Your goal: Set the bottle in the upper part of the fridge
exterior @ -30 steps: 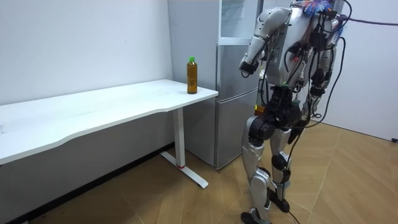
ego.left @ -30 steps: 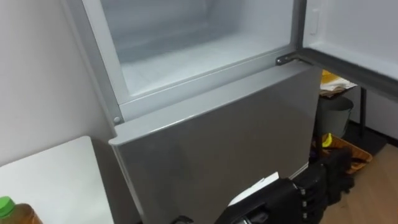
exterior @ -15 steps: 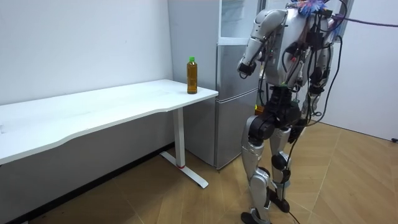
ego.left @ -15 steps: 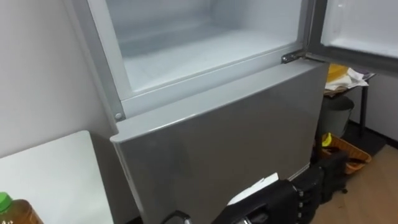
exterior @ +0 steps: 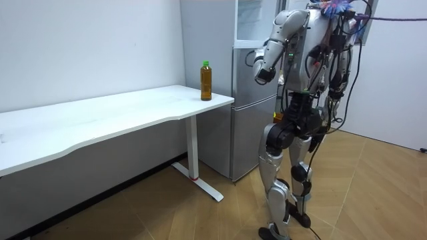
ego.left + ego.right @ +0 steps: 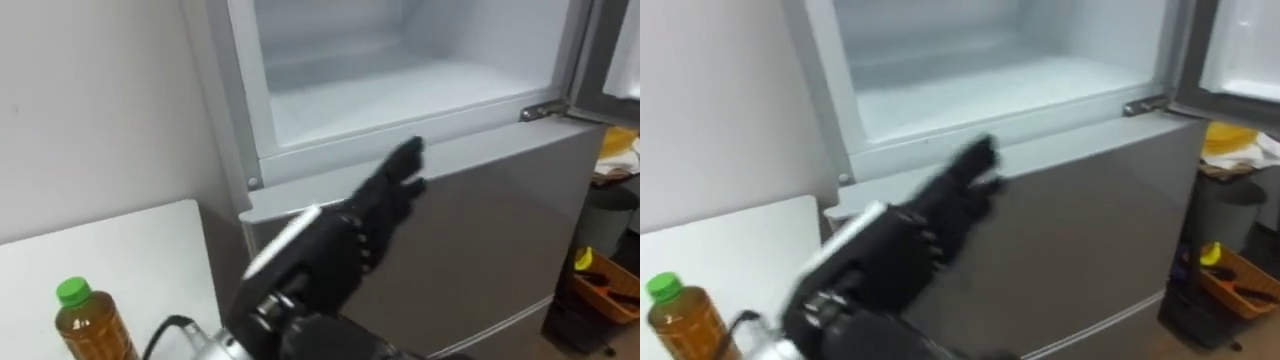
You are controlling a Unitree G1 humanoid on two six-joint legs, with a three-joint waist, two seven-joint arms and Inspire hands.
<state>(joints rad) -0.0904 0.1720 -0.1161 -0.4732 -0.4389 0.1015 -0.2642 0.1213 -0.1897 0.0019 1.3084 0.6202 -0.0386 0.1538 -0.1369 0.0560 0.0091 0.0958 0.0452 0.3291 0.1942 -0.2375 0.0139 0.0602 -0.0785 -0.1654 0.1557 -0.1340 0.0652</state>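
1. One hand is up in front of me: my left hand (image 6: pixel 345 240), raised before the fridge (image 5: pixel 250 113) at about the line where the upper compartment meets the lower door.
2. Its fingers (image 6: pixel 402 172) are stretched out nearly straight and point up towards the open upper compartment (image 6: pixel 400 85). They hold nothing and are curled round nothing.
3. In the eye views the fingertips lie across the grey front edge just below the compartment's floor. Whether they touch the fridge, I cannot tell.
4. The bottle (image 6: pixel 88 328) is not in my hand. It stands upright on the white surface (image 6: pixel 140 255), amber liquid inside and a green cap (image 6: pixel 72 291) on top.
5. In the room view the bottle sits near the corner of the surface that lies next to the fridge, away from the wall-side edge.
6. The upper compartment is open, with pale, bare inner walls. Its door (image 6: pixel 1243 50) is swung out to my right, with the hinge (image 6: pixel 545 110) at the compartment's lower right corner.
7. The lower door (image 6: pixel 490 235) is closed.
8. I stand upright on the wooden floor (image 5: pixel 373 193), facing the fridge, with the end edge of the surface to my left.
9. Past the fridge on my right, an orange basket (image 6: pixel 605 285) sits low by the floor.
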